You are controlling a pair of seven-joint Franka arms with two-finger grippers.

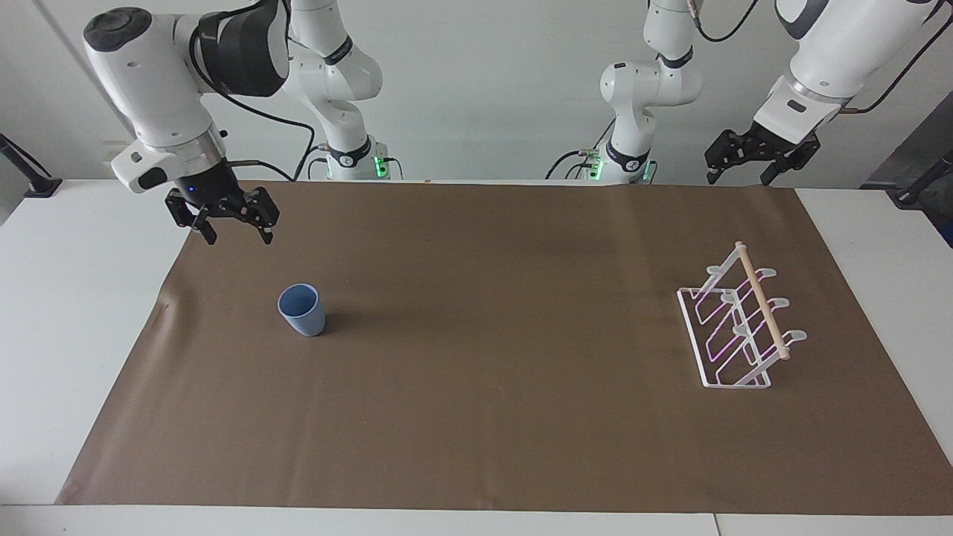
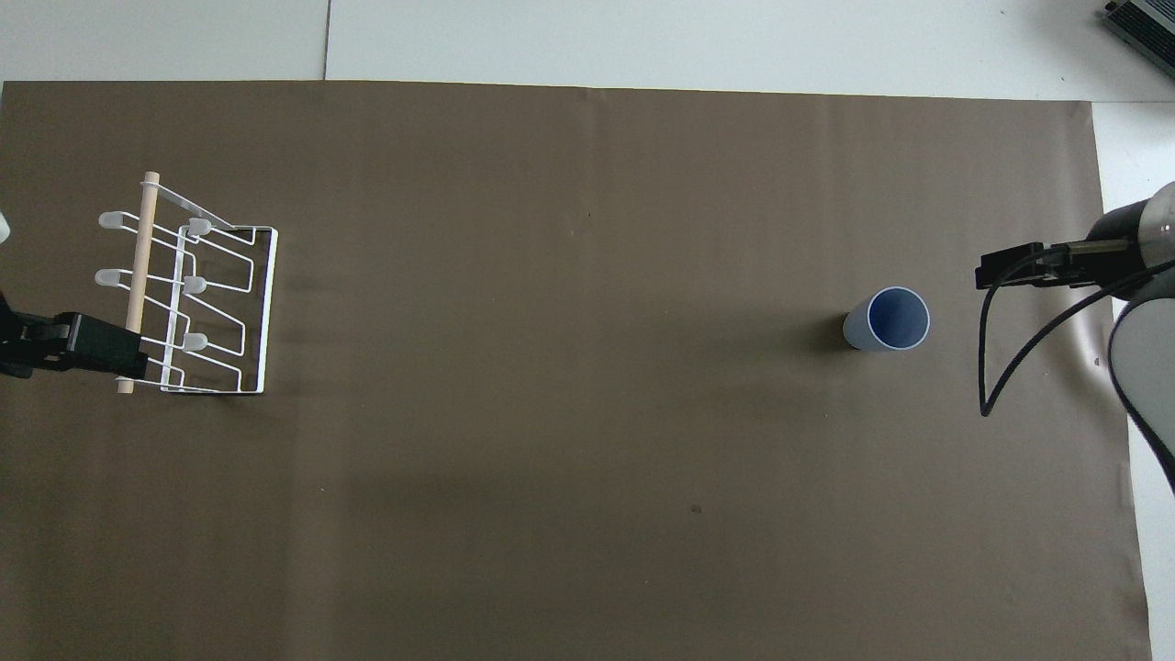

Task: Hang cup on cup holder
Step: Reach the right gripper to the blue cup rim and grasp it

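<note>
The light-blue cup (image 1: pixel 301 310) stands upright and alone on the brown mat, toward the right arm's end; it also shows in the overhead view (image 2: pixel 889 319). The white wire cup holder (image 1: pixel 737 327) with its wooden dowel stands empty toward the left arm's end, and shows in the overhead view too (image 2: pixel 197 294). My right gripper (image 1: pixel 237 237) is open and empty, up in the air over the mat's corner near the cup, apart from it; the overhead view shows it as well (image 2: pixel 987 274). My left gripper (image 1: pixel 739 177) is open and empty, waiting high over the mat's edge by the robots.
The brown mat (image 1: pixel 476 432) covers most of the white table (image 1: pixel 67 313). A black cable (image 2: pixel 1010 367) hangs from the right arm beside the cup.
</note>
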